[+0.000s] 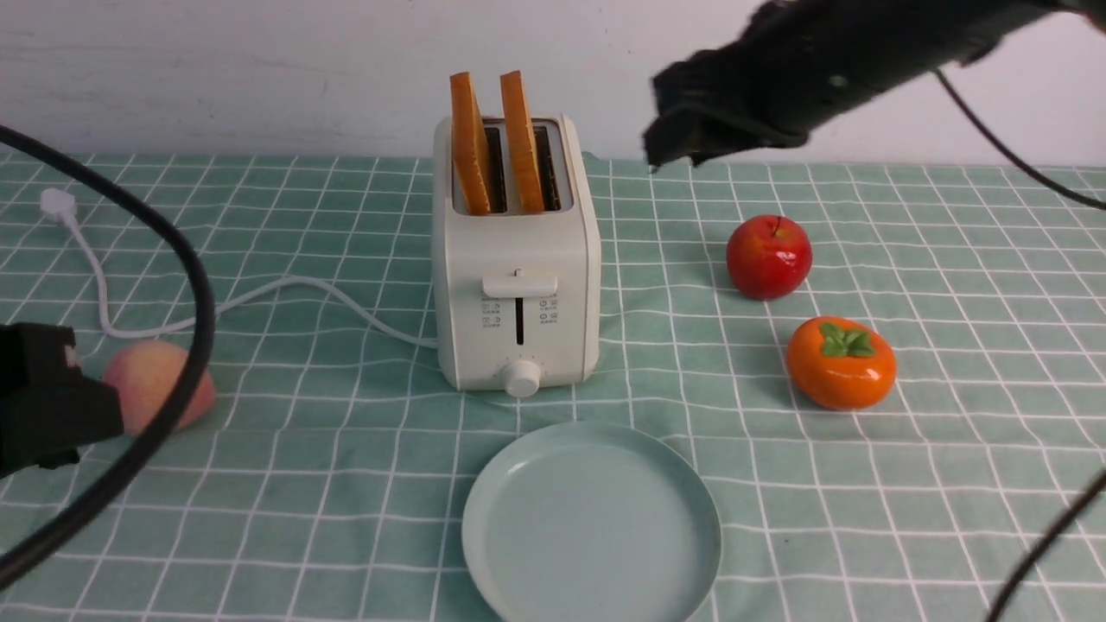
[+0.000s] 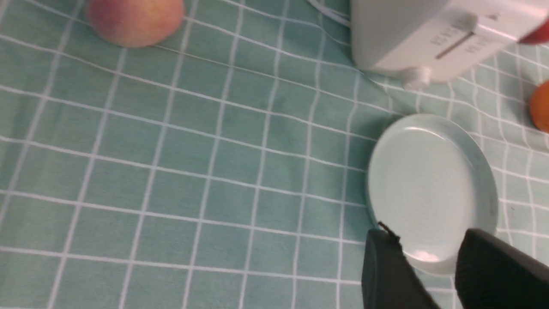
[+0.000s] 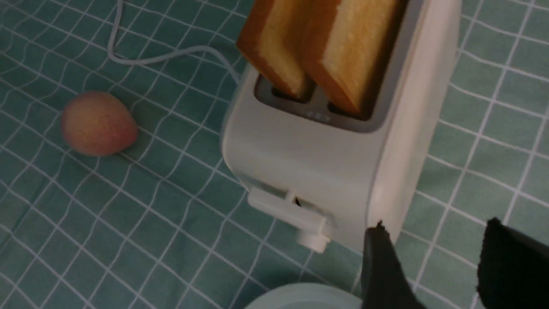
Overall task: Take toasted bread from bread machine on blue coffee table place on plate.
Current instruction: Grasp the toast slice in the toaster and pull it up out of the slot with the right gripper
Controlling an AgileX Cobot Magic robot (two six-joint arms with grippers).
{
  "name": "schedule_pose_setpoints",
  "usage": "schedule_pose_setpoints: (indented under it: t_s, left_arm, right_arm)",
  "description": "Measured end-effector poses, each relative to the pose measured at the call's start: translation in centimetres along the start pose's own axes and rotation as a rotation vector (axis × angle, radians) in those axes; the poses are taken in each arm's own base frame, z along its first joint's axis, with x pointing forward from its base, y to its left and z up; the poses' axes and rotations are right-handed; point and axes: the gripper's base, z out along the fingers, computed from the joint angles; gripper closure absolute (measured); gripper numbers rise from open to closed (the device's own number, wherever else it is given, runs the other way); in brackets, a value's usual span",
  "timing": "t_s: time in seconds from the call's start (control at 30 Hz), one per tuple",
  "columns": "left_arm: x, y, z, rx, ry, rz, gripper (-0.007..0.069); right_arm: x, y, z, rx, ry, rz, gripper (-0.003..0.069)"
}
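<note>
2 toast slices in toaster, print illegible; left gripper, right gripper both parted, empty.

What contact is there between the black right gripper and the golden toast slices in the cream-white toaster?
Apart. The front view shows bare wall between the right gripper and the toast slices, which stand in the toaster.

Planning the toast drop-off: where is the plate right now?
In the front view, the plate sits empty at centre, directly in front of the bread machine, on the robot's side.
</note>
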Motion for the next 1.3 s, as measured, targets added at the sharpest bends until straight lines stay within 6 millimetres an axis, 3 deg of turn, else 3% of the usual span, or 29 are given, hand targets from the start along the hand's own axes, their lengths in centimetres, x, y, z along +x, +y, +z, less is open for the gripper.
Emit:
schedule_pose_setpoints:
  t_s: [0.17, 0.33, 0.7, 0.8, 0.9, 0.93, 1.0, 1.03, 1.07, 1.2, 1.3]
  left_arm:
    - [0.4, -0.4, 0.0, 0.041, 0.041, 0.018, 0.0386]
    - [0.5, -0.4, 0.0, 0.043, 0.053, 0.019, 0.0386]
    - [1.2, -1.6, 0.1, 0.1, 0.095, 0.094, 0.0386]
    - [1.3, -1.8, 0.1, 0.111, 0.093, 0.118, 0.0386]
    - [1.3, -1.8, 0.1, 0.112, 0.091, 0.125, 0.0386]
    - [1.3, -1.8, 0.1, 0.112, 0.091, 0.126, 0.0386]
    - [1.3, -1.8, 0.1, 0.112, 0.091, 0.126, 0.0386]
    - [1.3, -1.8, 0.1, 0.112, 0.091, 0.126, 0.0386]
    - [1.3, -1.8, 0.1, 0.112, 0.091, 0.127, 0.0386]
    - [1.3, -1.8, 0.1, 0.112, 0.091, 0.128, 0.0386]
    - [1.3, -1.8, 0.1, 0.112, 0.091, 0.129, 0.0386]
  right_arm:
    - [-2.3, 2.7, 4.0, 0.047, -0.032, -0.04, 0.0217]
    - [-2.4, 4.3, 6.7, 0.058, -0.093, -0.059, 0.0189]
    - [-2.5, 3.0, 9.6, 0.138, -0.193, -0.073, 0.019]
    - [-2.2, 2.7, 11.0, 0.142, -0.195, -0.052, 0.0216]
    - [-1.5, 2.3, 12.3, 0.147, -0.173, -0.046, 0.0293]
    - [-1.5, 2.3, 12.4, 0.148, -0.172, -0.047, 0.0293]
    - [-1.4, 2.2, 12.5, 0.159, -0.164, -0.055, 0.0441]
    - [-1.4, 2.2, 12.5, 0.16, -0.165, -0.056, 0.0463]
    - [-1.6, 2.2, 12.1, 0.168, -0.168, -0.064, 0.0538]
    - [-2.5, 2.4, 10.3, 0.194, -0.187, -0.091, 0.055]
    - [-4.3, 2.7, 5.9, 0.217, -0.253, -0.104, 0.055]
